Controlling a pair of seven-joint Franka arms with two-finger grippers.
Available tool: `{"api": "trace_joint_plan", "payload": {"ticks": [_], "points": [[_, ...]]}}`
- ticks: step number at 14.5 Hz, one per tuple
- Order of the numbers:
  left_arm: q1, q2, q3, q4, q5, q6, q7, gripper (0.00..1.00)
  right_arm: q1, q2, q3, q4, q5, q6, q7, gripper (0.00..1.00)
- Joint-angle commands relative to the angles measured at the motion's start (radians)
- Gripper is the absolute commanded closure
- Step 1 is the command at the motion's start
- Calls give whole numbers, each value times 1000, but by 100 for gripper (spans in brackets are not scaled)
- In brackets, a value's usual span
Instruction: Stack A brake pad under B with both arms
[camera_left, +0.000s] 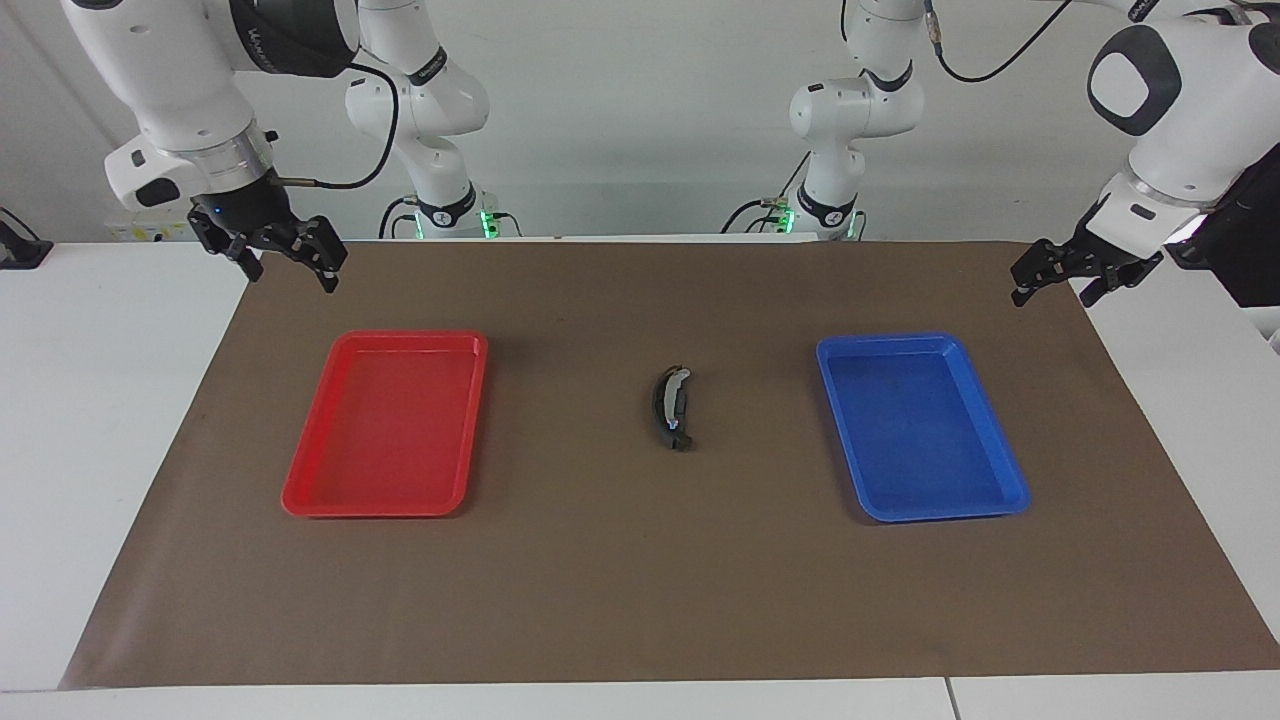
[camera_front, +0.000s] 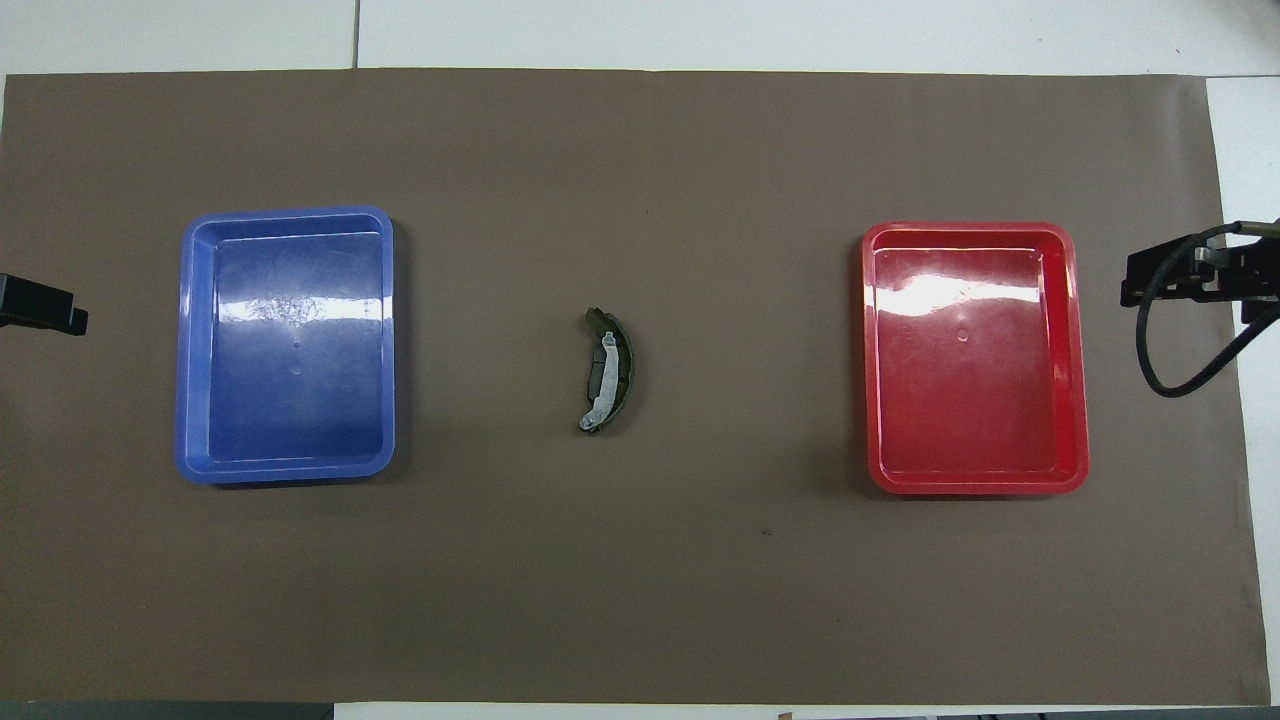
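The long black crescent piece B (camera_left: 668, 408) with silvery ends lies on the brown mat midway between the two trays; it also shows in the overhead view (camera_front: 622, 362). The short dark grey A brake pad (camera_front: 598, 374) shows at the crescent's inner curve, touching it and partly covered by it. My right gripper (camera_left: 290, 272) is open and empty, raised over the mat's edge near the red tray. My left gripper (camera_left: 1055, 294) is open and empty, raised over the mat's edge near the blue tray. Both arms wait apart from the parts.
A red tray (camera_left: 300, 480) lies toward the right arm's end of the table and a blue tray (camera_left: 1005, 470) toward the left arm's end; nothing lies in either. The brown mat (camera_left: 620, 600) covers most of the white table.
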Motion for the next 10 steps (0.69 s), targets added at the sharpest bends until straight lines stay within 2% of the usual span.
{"api": "trace_joint_plan", "payload": {"ticks": [1,6,10], "points": [[9,-3,-5,4,2,-7,10,2,-13,6,16,19,16,-33,-27,1],[9,-3,-5,4,2,-7,10,2,-9,10,16,54,12,-58,-31,1],[9,-3,-5,4,2,-7,10,2,-7,18,19,71,4,-90,-152,1]]}}
